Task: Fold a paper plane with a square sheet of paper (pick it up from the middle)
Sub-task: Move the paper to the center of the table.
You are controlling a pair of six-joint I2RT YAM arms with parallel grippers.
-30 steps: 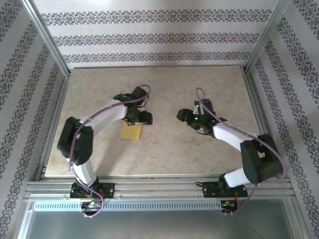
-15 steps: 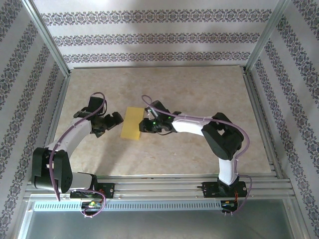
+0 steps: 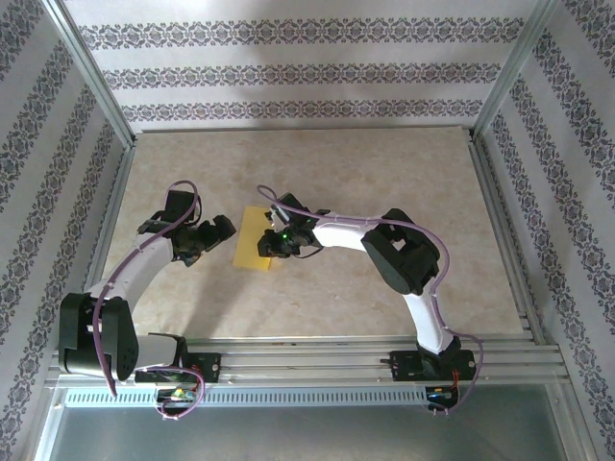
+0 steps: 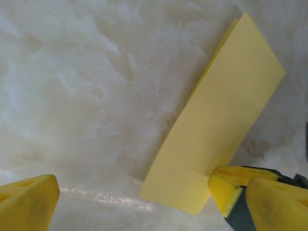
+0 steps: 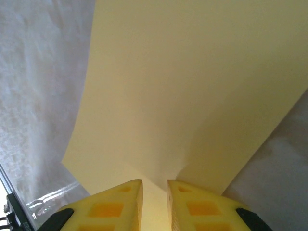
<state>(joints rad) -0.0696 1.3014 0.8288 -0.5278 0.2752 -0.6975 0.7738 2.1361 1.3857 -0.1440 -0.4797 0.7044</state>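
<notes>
The square sheet of paper [image 3: 251,240] is yellow and folded in half into a long rectangle lying on the table. My right gripper [image 3: 272,243] is part open at its right edge. In the right wrist view the paper [image 5: 192,86] lies unpinched between the two yellow fingertips of that gripper [image 5: 154,195]. My left gripper [image 3: 213,240] stands open just left of the sheet and apart from it. In the left wrist view the left gripper [image 4: 151,207] is wide open, the paper [image 4: 216,120] lies ahead, and a right-gripper finger [image 4: 226,187] is at its edge. The paper plane is out of view.
The beige marbled table [image 3: 336,173] is bounded by aluminium rails [image 3: 307,360] at the near edge and by patterned walls [image 3: 288,72] on the other three sides. Both arms meet left of centre; open table lies behind and to the right.
My left gripper has drawn back left off the paper and opened. My right arm has swung across from the right and come down to the sheet's right edge.
</notes>
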